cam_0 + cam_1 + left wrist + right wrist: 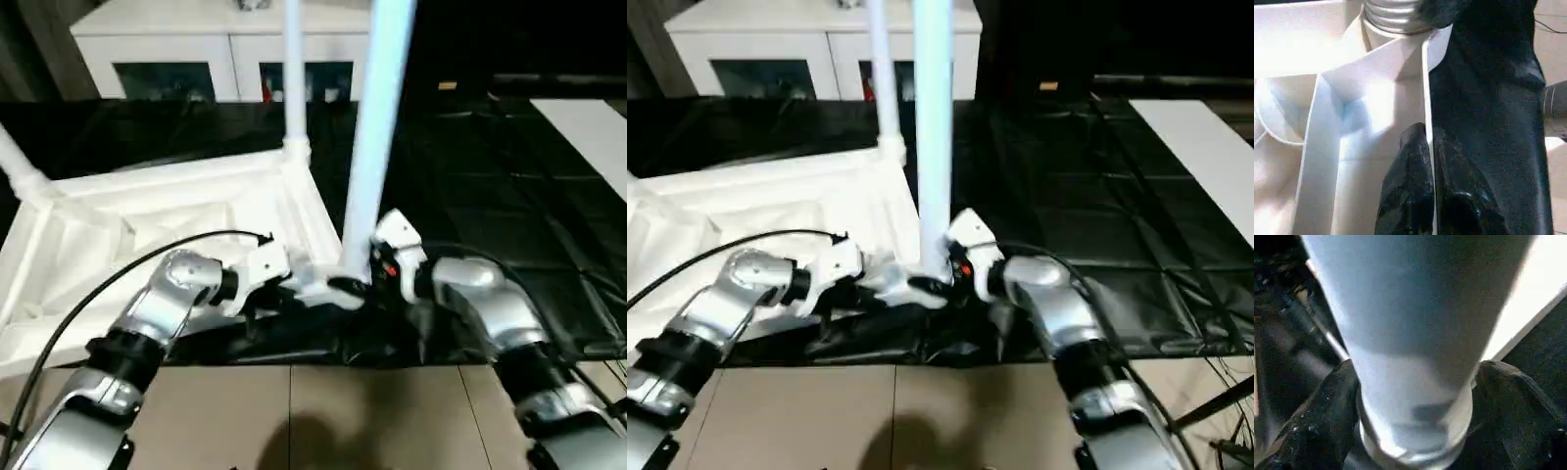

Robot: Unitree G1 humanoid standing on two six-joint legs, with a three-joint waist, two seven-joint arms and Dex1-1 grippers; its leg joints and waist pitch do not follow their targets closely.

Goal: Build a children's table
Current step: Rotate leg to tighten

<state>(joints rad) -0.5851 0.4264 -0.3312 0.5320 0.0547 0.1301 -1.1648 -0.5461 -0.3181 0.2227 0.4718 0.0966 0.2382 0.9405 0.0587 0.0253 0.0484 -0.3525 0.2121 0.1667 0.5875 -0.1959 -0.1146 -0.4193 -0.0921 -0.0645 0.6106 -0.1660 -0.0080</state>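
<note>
The white tabletop (167, 220) is laid upside down on the black-covered counter (490, 186), over the counter's near-left part, with its ribbed underside turned up. Its near-right corner is seen close to the counter's near edge, where the black cover is crumpled.

3 legs are seen standing in its corner sockets. The nearest leg (377, 127) is set upright in the near-right corner socket (338, 286) and rises out of the top of the head views. A 2nd leg (292, 73) is stood in the far-right corner, and a 3rd (18, 164) is seen at the far-left corner, leaning out past the picture's left edge.

The left claw (294, 289) is laid against the tabletop's near-right corner. In the left wrist view its black fingers (1410, 191) are closed on the thin white side wall (1426, 98) of the tabletop, 1 finger on each face of the wall, just beside the socket.

The right claw (367, 279) is placed at the foot of the nearest leg. In the right wrist view its 2 black fingers (1322, 416) are spread wide on either side of the leg's base (1415, 396), just above the socket's ring; whether the pads are pressed on the tube cannot be told.

Beyond the counter's far edge a white cabinet (216, 49) with glass doors is seen. A light floor (323, 411) is seen below the counter's near edge, between the 2 silver forearms.
</note>
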